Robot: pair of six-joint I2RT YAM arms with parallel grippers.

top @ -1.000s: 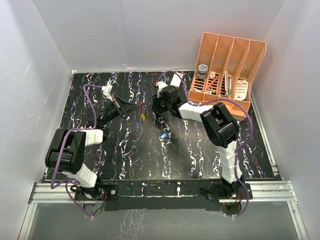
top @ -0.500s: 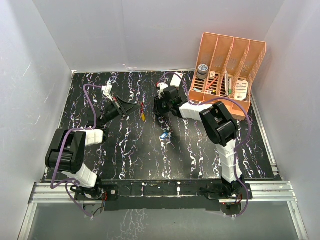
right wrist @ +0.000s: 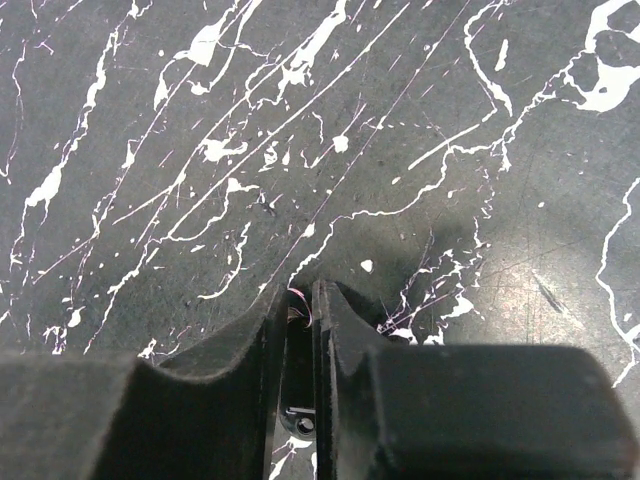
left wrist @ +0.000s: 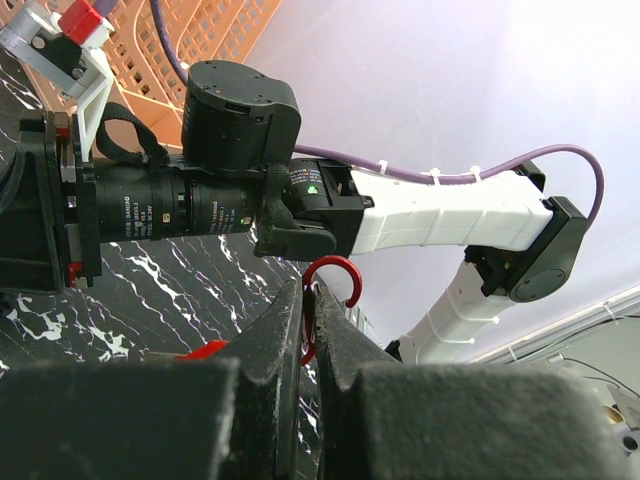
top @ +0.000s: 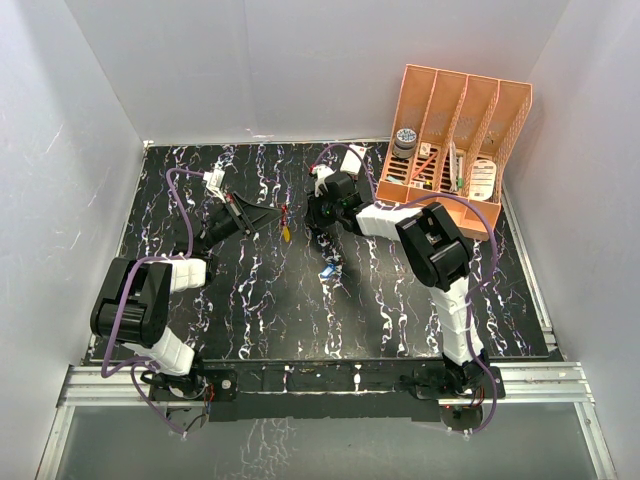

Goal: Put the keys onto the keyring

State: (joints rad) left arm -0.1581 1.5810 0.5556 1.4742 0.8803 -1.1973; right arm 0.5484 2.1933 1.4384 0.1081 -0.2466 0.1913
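Note:
My left gripper (top: pixel 272 215) is shut on the thin red keyring (left wrist: pixel 331 283). The ring's hook end sticks out past the fingertips; it also shows in the top view (top: pixel 284 211). A yellow-headed key (top: pixel 286 233) hangs below the ring. A red piece (left wrist: pixel 205 348) shows beside my left finger. My right gripper (top: pixel 314 226) points down close to the table, just right of the ring. Its jaws (right wrist: pixel 298 300) are nearly together on a thin pale sliver, seemingly a key seen edge-on. A blue-headed key (top: pixel 328 269) lies on the table below it, with a white bit beside it.
An orange slotted file rack (top: pixel 455 140) with small items stands at the back right. White walls enclose the black marbled table (top: pixel 250 300) on three sides. The right arm's white links (top: pixel 385 218) stretch across the middle right.
My right gripper has lowered slightly, toward the table. The left gripper, the ring and the blue key have not moved.

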